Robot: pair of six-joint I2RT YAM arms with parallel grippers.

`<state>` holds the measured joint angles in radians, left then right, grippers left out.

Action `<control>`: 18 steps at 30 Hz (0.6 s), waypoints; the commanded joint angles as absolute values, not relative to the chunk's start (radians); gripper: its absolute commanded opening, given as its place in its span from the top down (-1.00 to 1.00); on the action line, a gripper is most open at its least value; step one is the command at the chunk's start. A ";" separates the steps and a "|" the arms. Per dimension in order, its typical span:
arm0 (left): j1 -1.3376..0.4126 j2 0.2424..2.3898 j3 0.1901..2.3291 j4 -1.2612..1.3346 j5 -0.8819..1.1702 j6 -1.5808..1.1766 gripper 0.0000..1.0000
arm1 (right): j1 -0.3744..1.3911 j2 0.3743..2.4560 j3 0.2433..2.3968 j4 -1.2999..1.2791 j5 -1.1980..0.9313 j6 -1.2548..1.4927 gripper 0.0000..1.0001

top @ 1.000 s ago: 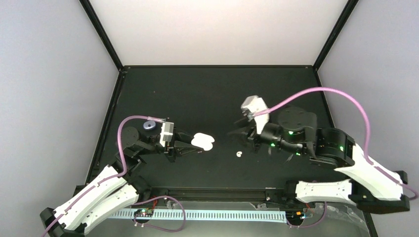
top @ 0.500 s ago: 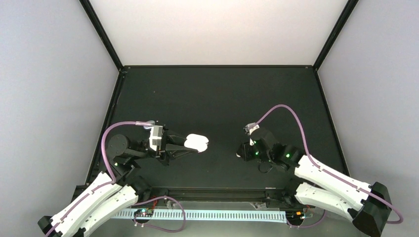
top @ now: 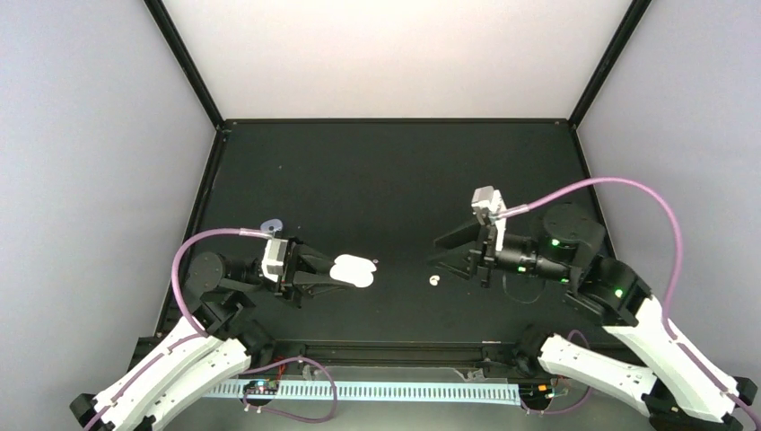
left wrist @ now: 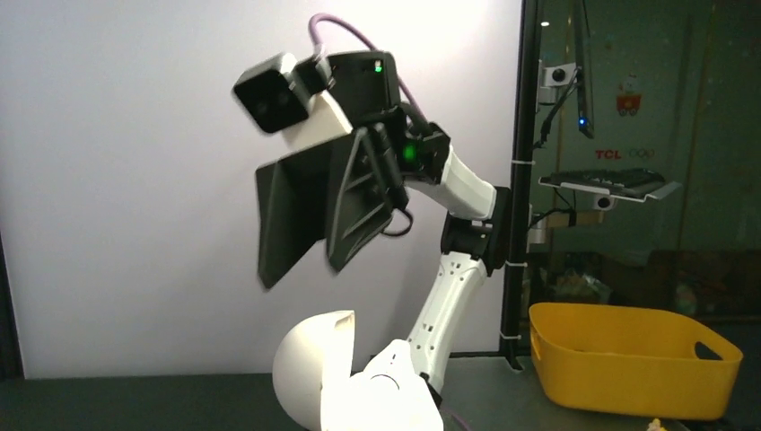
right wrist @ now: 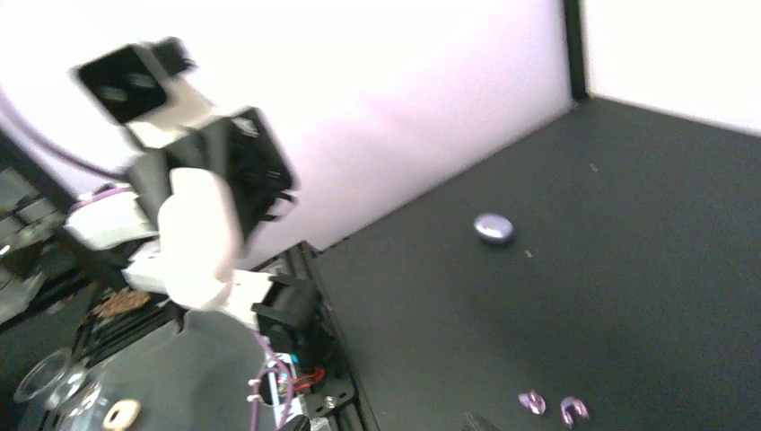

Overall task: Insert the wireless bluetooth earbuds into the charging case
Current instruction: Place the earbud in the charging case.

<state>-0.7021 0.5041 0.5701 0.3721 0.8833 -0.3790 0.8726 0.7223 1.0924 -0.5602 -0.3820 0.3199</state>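
- Overhead view, left gripper [top: 334, 271]: clamped on the near end of the case [top: 354, 270], low over the table [top: 386, 180]. Whether the case touches the table cannot be told. Gripper and case have drifted slightly toward the arm bases over the last second.
- Overhead view, right gripper [top: 433, 253]: fingers spread, nothing between them. Half a second ago it was folded down low over the earbuds; it is now lifted and drawn back to the right.
- Overhead view, earbuds [top: 434, 279]: one small white spot on the table, just in front of the right gripper's tips and well apart from the case. It is in the same spot as a second ago. Judgement: the dip took nothing, and the pickup has to be repeated.
- Left wrist view, case [left wrist: 310, 368]: at the bottom edge and apparently open, with one shell standing up. The right gripper [left wrist: 303, 272] faces it, fingers apart. The left gripper's own fingers are not shown.
- Right wrist view, earbuds [right wrist: 531, 402]: two curled pieces lying side by side on the table at the bottom edge. The left arm is blurred, but the case can still be made out as a white shape in its gripper.
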 commanded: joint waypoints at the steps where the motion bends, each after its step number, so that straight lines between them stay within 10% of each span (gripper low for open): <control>1: -0.710 0.515 0.519 0.577 0.870 -0.381 0.97 | 0.871 0.729 1.205 -0.711 -0.513 0.173 0.15; 18: -0.711 0.515 0.448 0.651 0.706 -0.251 0.97 | 1.196 1.081 1.684 -1.020 -0.107 -0.059 0.30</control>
